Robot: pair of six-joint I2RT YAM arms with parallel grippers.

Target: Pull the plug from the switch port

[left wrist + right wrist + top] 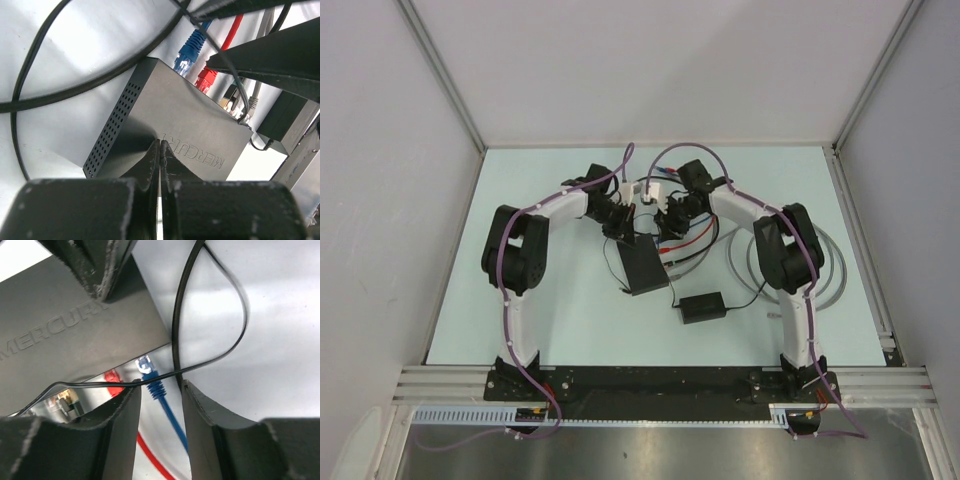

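Your blue plug sits at the right edge of the switch, mid-table, beside a red plug. Your right gripper is released, jaws astride the blue cable. Your left gripper is clenched empty, tips on the switch's top.

The left arm and right arm arch inward, wrists angled down. The left gripper has its fingers pressed together; the right gripper has its fingers standing apart.
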